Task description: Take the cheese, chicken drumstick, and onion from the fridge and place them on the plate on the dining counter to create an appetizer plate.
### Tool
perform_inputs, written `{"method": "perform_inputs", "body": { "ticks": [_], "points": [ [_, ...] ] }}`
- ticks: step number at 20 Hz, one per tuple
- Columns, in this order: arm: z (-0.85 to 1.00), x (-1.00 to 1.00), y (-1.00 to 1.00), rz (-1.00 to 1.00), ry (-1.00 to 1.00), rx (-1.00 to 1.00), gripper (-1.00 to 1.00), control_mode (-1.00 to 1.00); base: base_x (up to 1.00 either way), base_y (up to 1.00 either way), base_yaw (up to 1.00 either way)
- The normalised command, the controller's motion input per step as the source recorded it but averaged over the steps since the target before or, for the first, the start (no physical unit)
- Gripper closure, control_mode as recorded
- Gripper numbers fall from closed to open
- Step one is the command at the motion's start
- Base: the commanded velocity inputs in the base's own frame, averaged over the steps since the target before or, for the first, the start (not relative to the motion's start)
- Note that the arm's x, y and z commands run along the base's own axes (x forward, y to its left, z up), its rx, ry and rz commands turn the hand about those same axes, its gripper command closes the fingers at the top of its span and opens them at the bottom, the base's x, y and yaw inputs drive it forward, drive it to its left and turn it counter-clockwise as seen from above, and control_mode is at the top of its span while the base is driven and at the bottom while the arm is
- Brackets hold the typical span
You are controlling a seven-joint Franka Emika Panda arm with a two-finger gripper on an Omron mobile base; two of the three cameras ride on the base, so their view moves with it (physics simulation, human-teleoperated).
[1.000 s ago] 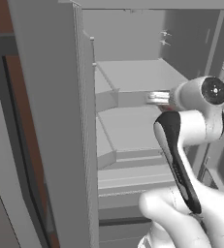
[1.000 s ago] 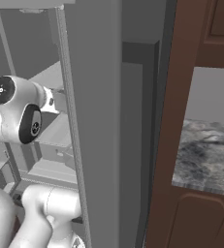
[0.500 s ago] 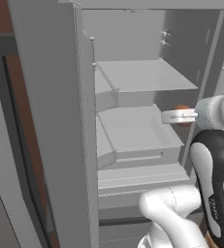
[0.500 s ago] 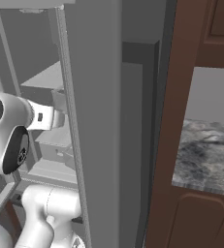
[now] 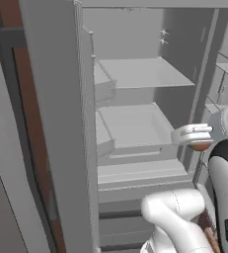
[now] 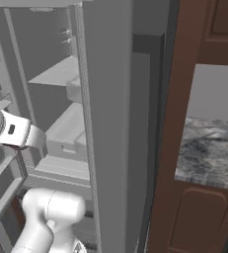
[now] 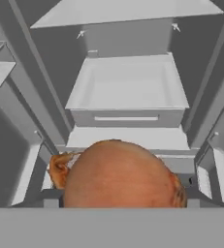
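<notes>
The claw is closed around the onion, which sits between its wide-set jaws and fills the lower part of the hand view. In the left base view the onion appears as an orange patch just under the claw, at the right front edge of the open fridge.

Status: one of three foods is in hand but not delivered. Ahead of the claw, the fridge drawer and shelves look bare. A small brown-orange shape lies just left of the onion; it may be onion skin or another food, and the view is too close to tell.

Remaining, as judged: carry the onion to the plate, with no other food clearly seen in the fridge to fetch. A strip of marbled counter lies to the claw's right, past the fridge door.
</notes>
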Motion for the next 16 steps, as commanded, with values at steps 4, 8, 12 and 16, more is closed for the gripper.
{"method": "perform_inputs", "body": {
  "ticks": [4,8,12,16],
  "points": [
    [0.0,0.0,0.0,0.0,0.0,0.0,1.0,1.0,-1.0,0.01,0.09],
    [0.0,0.0,0.0,0.0,0.0,0.0,1.0,1.0,-1.0,0.24,0.28],
    [0.0,0.0,0.0,0.0,0.0,0.0,1.0,1.0,-0.97,0.49,0.51],
    [0.0,0.0,0.0,0.0,0.0,0.0,1.0,1.0,-0.52,0.63,0.69]
  ]
}}
